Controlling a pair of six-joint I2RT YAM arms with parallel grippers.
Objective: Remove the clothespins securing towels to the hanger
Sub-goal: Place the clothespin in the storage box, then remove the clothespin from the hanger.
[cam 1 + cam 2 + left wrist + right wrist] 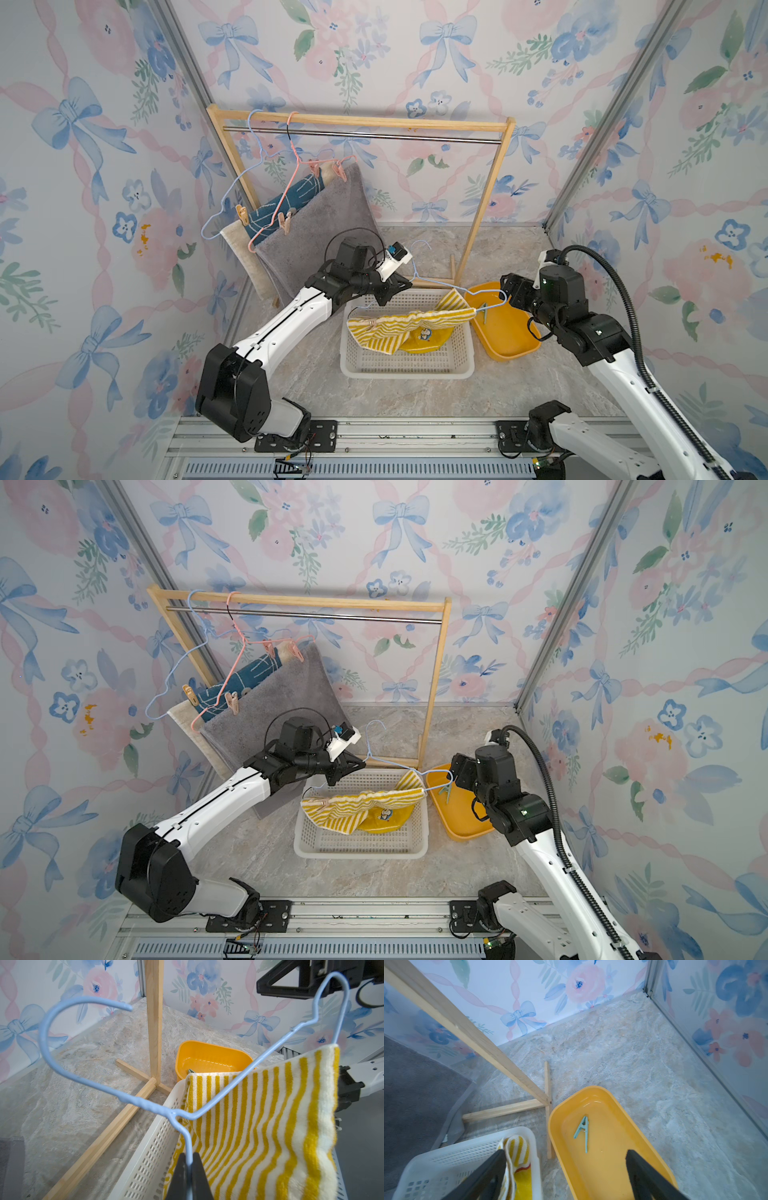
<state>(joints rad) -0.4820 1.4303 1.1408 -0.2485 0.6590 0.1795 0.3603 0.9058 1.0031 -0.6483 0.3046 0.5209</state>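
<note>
My left gripper is shut on the wire of a light blue hanger held over the white basket. A yellow-and-white striped towel hangs from it, with a peach clothespin on its left end. My right gripper stands open over the yellow tray, holding nothing. A light green clothespin lies in that tray. On the rack, a grey towel and a dark blue towel hang from wire hangers, pinned by several peach clothespins.
A wooden rack with a metal rail stands at the back. The white perforated basket sits in the middle of the floor, and the yellow tray lies just right of it beside the rack's foot.
</note>
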